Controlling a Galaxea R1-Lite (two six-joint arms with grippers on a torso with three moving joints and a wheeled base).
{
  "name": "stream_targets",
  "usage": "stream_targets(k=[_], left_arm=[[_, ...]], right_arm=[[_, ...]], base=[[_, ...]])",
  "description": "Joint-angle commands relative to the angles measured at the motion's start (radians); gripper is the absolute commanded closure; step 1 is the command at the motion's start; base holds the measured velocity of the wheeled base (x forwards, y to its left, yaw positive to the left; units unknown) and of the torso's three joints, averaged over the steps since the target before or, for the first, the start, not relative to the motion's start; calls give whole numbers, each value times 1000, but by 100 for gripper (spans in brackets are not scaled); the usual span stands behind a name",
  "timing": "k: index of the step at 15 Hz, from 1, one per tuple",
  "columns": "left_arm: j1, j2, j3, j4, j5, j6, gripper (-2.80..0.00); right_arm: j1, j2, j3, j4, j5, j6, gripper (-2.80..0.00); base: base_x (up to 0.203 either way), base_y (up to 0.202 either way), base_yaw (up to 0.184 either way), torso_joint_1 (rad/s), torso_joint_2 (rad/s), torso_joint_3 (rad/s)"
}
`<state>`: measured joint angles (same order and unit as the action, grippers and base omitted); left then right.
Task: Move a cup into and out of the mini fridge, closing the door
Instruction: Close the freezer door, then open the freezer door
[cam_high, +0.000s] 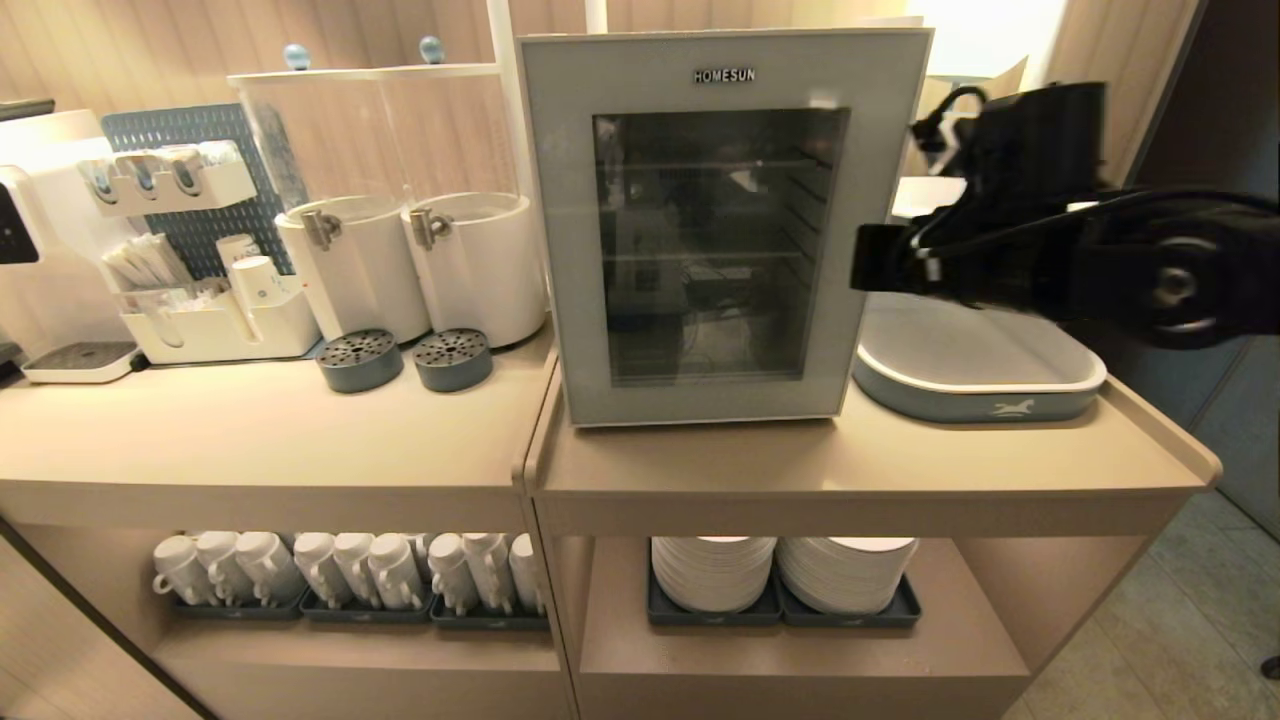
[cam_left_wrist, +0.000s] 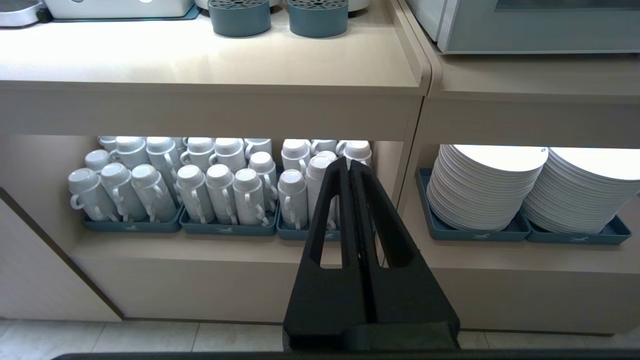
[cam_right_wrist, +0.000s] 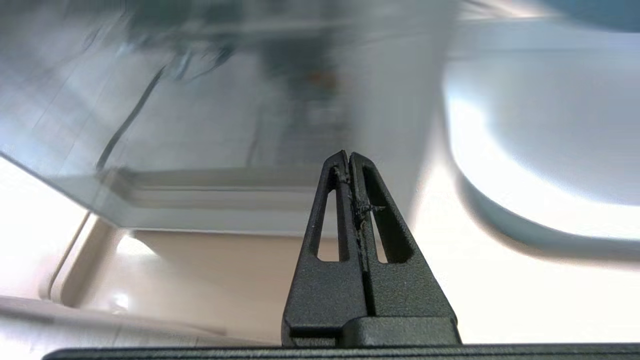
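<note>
From the head, the mini fridge (cam_high: 725, 230) stands on the counter (cam_high: 860, 460), its door (cam_high: 722, 222) flush and closed, a tray (cam_high: 975, 385) just beside it. The right gripper (cam_high: 868, 262) hangs by the door's right edge. The left wrist shows the left gripper (cam_left_wrist: 348, 165) pressed together, empty, low before shelved cups (cam_left_wrist: 210, 185). The right wrist shows jaws together, holding nothing, near the door's edge. The glass looks fragile and slick; the rigid frame's edge seems the place to pull
</note>
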<state>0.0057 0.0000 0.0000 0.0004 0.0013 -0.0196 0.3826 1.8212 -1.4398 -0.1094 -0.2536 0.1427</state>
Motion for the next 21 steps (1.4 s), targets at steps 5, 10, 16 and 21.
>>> stream_targets(k=[5,10,16,21], left_arm=[[0,2,3,0,0,0,0],[0,2,3,0,0,0,0],[0,2,3,0,0,0,0],[0,0,3,0,0,0,0]], right_arm=[[-139,-742,360,150,-158,114,0],[-298,-1176,493,447,-250,281,0],[-395,-1630,700,584,-248,325,0],[-388,-1826,1102,292,-50,70,0]], base=[[0,0,0,0,0,0],[0,0,0,0,0,0],[0,0,0,0,0,0],[0,0,0,0,0,0]])
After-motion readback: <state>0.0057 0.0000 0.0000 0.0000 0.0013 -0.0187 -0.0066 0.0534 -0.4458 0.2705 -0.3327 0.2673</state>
